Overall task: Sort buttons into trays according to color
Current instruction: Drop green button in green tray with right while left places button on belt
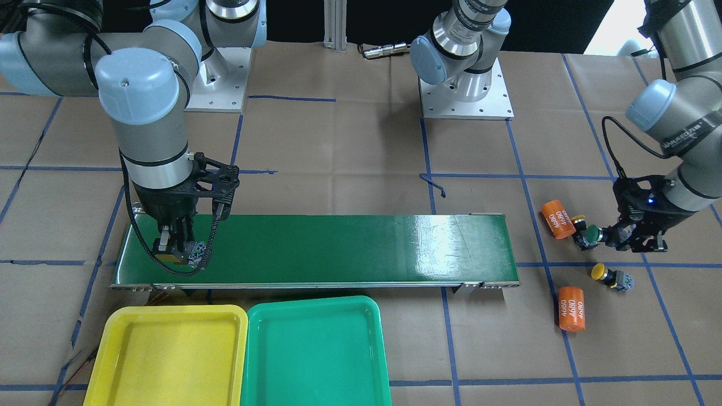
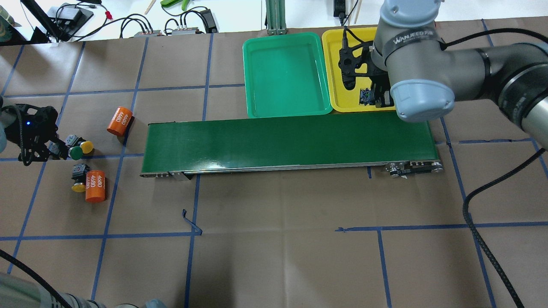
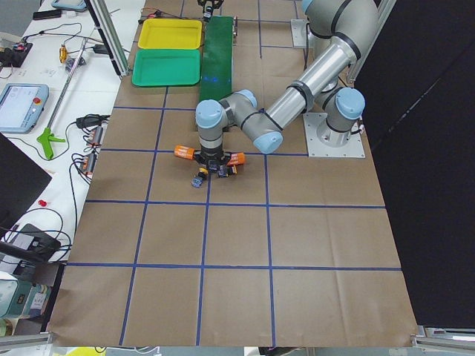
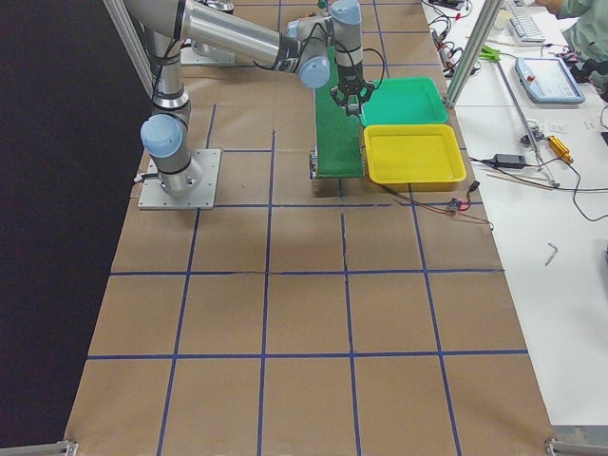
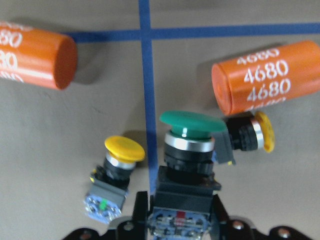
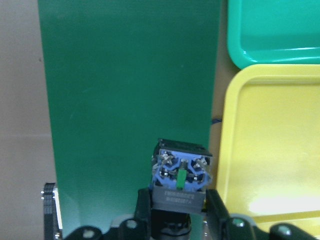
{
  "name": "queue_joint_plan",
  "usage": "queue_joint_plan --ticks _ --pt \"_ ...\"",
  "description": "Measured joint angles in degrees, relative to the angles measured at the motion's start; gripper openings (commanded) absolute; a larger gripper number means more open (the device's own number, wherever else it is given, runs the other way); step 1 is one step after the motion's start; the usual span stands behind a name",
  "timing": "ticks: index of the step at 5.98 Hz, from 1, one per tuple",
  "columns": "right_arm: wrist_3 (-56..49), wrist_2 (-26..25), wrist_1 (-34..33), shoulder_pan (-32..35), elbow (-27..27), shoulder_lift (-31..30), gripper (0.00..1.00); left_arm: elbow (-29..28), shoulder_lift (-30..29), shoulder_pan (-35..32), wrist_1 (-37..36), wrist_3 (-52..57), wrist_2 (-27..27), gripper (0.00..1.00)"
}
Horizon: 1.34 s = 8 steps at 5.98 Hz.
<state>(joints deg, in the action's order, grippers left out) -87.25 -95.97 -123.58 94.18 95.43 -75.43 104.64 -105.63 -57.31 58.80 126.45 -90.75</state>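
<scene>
**Two buttons gripped, two yellow ones lying loose**

Across the brown-papered surface [image 2: 278,256], a long dark-green conveyor belt [image 2: 287,141]. Beside one end of it, yellow tray [image 1: 169,361] and green tray [image 1: 316,361], edges touching. Over that same end, at the edge nearest the yellow tray: right end effector [image 1: 175,247], clenched on a button [image 6: 181,175], blue terminal block toward the wrist camera, cap hidden. Well past the belt's other end: left end effector [image 1: 608,235], grasping the green button [image 5: 190,125] by its body. Close by, an orange cylinder [image 5: 30,55] and a second cylinder [image 5: 265,82], both marked 4680. Either side of the green one, on the surface: a yellow button [image 5: 124,149] and a second yellow button [image 5: 255,132].
</scene>
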Motion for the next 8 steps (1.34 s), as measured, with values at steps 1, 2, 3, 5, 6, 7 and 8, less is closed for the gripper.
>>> queue_joint_plan --ticks 1,2,3,5,6,7,8 --pt "0.94 2.87 -0.02 1.11 -6.39 4.82 0.16 -0.10 1.91 -4.87 2.98 -3.53 0.17 0.00" --pt "2.84 6.11 -0.35 2.83 -12.61 10.73 0.16 0.12 2.43 -9.58 4.57 -8.65 0.52 0.00" --pt "4.93 9.58 -1.00 4.91 -17.93 17.04 0.20 0.39 2.67 -14.82 5.08 -13.91 0.68 0.00" --pt "6.52 13.64 -4.16 8.11 -22.26 25.75 1.00 0.65 1.82 -21.15 4.79 -20.77 0.67 0.06" --pt "6.93 13.99 -4.14 9.01 -22.47 26.90 1.00 0.88 1.01 -22.38 4.72 -22.54 0.69 0.18" --pt "7.25 13.91 -2.07 9.21 -22.37 25.89 1.00 1.17 0.51 -23.07 4.65 -23.61 0.73 0.95" --pt "7.36 12.55 3.80 8.79 -22.24 22.71 1.00 1.26 0.37 -23.35 4.62 -24.31 0.74 0.99"
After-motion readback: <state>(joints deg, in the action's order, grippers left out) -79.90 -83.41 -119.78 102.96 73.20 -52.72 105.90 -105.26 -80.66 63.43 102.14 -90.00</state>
